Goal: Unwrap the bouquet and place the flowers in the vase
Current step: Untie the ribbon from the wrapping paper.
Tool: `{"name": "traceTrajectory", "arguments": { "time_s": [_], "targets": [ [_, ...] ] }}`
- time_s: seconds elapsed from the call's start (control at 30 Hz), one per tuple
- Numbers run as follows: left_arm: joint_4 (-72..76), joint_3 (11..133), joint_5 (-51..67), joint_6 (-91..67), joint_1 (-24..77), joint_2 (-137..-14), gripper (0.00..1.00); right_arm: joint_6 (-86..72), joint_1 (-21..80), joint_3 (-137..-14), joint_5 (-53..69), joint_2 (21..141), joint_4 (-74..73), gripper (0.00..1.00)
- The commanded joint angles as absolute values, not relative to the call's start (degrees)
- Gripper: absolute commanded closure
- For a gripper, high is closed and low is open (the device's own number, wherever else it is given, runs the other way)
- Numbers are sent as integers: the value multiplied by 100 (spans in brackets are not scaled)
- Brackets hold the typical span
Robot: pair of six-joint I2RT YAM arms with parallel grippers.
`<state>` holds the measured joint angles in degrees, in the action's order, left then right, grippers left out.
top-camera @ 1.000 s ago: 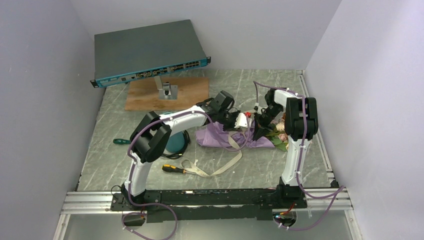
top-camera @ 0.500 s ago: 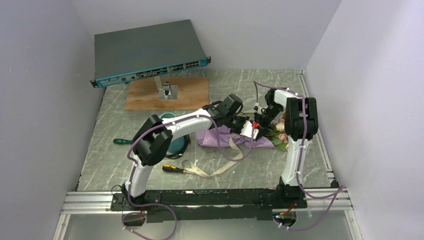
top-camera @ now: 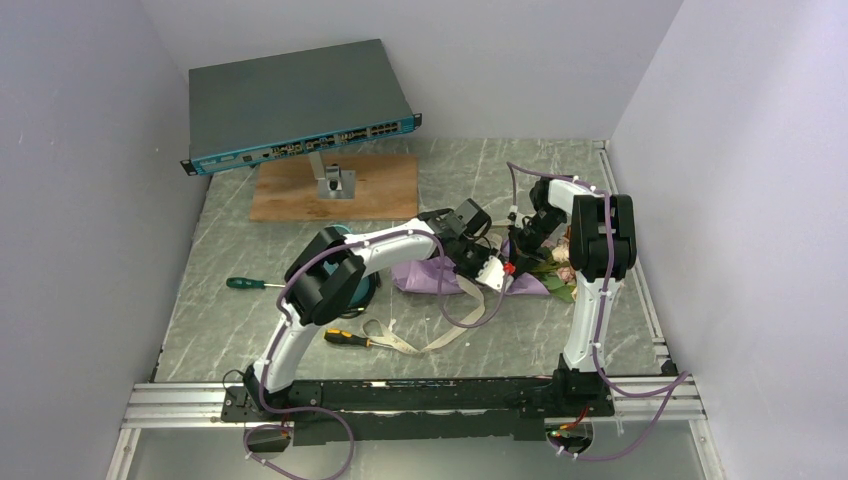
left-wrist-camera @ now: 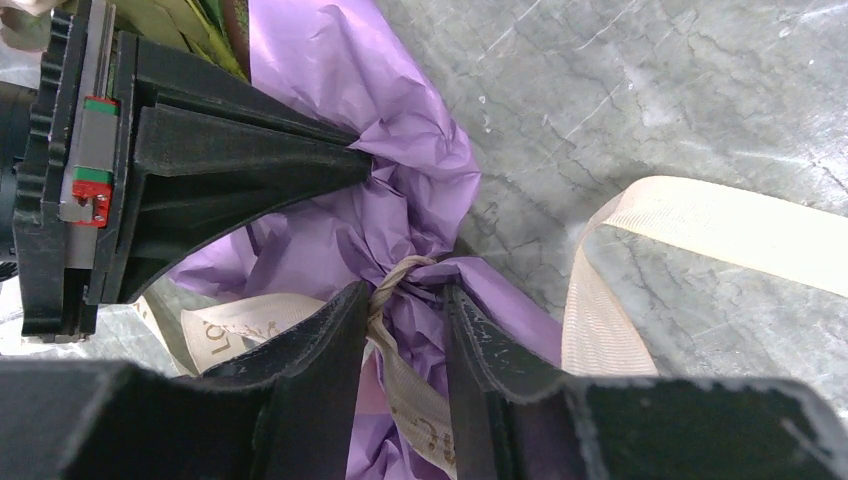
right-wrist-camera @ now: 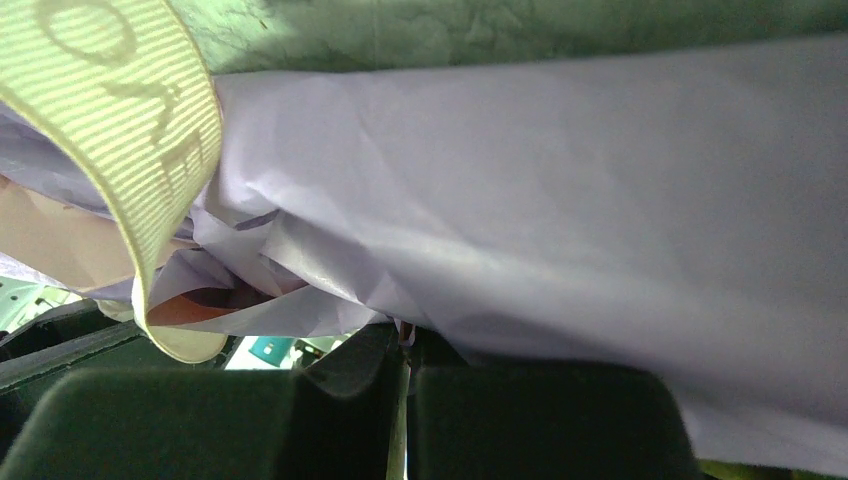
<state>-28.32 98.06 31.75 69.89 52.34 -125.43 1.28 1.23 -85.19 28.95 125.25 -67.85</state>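
Observation:
The bouquet (top-camera: 450,277) lies on its side mid-table in purple crinkly paper (left-wrist-camera: 380,90), its flowers (top-camera: 561,270) pointing right. A cream printed ribbon (left-wrist-camera: 398,292) is knotted round the paper's neck. My left gripper (left-wrist-camera: 408,312) is open and straddles that knot, with ribbon and paper between the jaws. My right gripper (right-wrist-camera: 405,345) is shut on a fold of the purple paper (right-wrist-camera: 560,200); the left wrist view shows its tip (left-wrist-camera: 355,165) pinching the wrap just above the knot. Only a sliver of the teal vase (top-camera: 365,288) shows behind my left arm.
A loose ribbon tail (top-camera: 455,328) trails toward the near edge. A yellow-handled screwdriver (top-camera: 345,337) and a green-handled one (top-camera: 245,283) lie at the left. At the back, a network switch (top-camera: 300,105) sits on a stand above a wooden board (top-camera: 375,185).
My left gripper has swung right and come down onto the tied neck of the bouquet, and its jaws have widened. The right gripper has kept its hold in place.

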Motion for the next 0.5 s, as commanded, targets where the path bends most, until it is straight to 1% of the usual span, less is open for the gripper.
{"name": "traceTrajectory", "arguments": {
  "time_s": [0.0,0.13,0.2,0.33,0.43,0.47],
  "targets": [
    [-2922,9994,2843,7111,5246,-12695,61,206,141,-8437,1936,12895,-5329,100],
    [-2781,10055,2777,7013,5242,-12773,60,207,141,-8444,1934,12902,-5326,100],
    [-2648,10094,2813,6914,5247,-12791,62,205,141,-8446,1928,12902,-5326,100],
    [-2541,10279,3010,6674,5246,-12859,76,202,141,-8446,1925,12902,-5326,100],
    [-2664,10396,3150,6660,5247,-12921,81,198,141,-8446,1923,12902,-5333,100],
    [-2689,10413,3188,6657,5243,-12927,84,202,141,-8453,1920,12902,-5335,100]
  ]
}}
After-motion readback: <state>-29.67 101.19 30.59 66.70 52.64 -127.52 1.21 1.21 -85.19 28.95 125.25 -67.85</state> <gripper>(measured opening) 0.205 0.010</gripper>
